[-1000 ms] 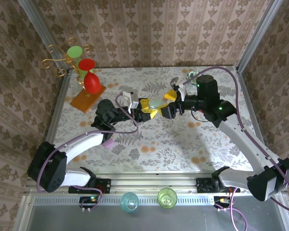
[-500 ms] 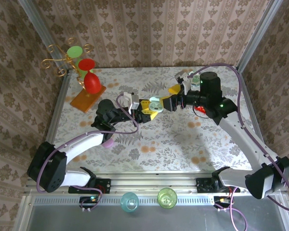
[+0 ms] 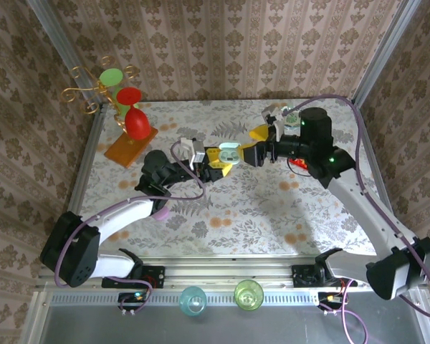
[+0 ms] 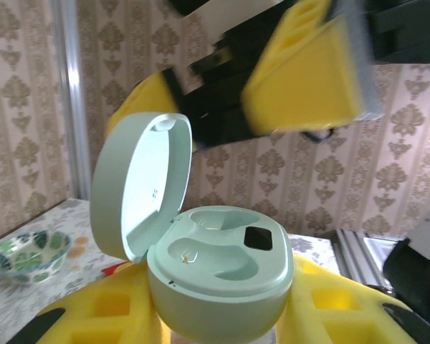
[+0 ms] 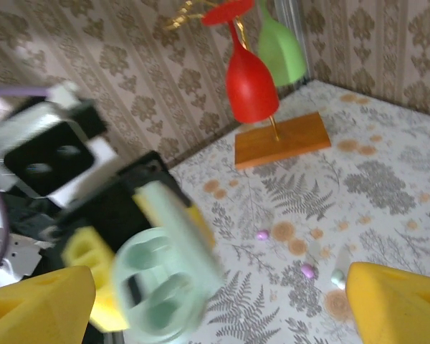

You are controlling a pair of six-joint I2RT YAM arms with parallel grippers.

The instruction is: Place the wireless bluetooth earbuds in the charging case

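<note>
Smooth satin sheen on that pale mint-green plastic charging case (image 4: 222, 287), lid and wells alike, against yellow pads (image 4: 93, 319) that look dull and matt. Now the red plastic goblet (image 5: 251, 86) gleams glossy above its flat orange wooden board (image 5: 283, 140), on the matt floral-print table (image 5: 387, 179).

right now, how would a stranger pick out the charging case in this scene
Start at the middle of the floral table. There the charging case sits gripped in the left claw. It is the pale mint pebble with its lid hinged open, framed by the claw's yellow pads.
</note>
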